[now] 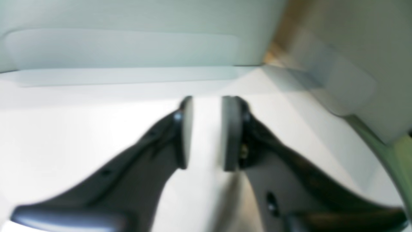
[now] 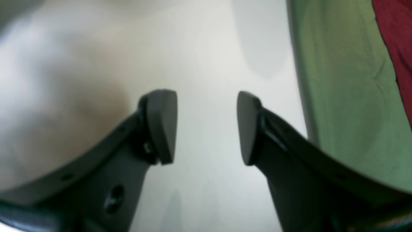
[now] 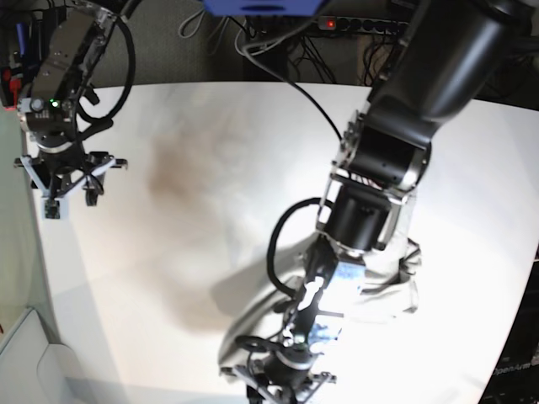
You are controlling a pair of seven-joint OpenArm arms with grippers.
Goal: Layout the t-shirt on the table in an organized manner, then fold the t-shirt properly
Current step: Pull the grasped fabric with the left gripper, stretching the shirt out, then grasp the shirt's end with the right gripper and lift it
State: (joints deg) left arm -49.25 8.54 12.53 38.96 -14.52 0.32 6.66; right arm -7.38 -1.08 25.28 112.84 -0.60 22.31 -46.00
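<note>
Two parted jaws; bare edge

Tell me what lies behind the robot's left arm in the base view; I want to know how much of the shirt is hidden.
The t-shirt shows on both sides of the left arm; its middle is covered, so any folds there can't be seen.

T-shirt [image 3: 389, 300] on table [image 3: 202, 252], R gripper [image 3: 72, 204] near tbl's L edge, base view.

Base view looks down over the table [image 3: 152, 278]; both wrists, close, share it.
</note>
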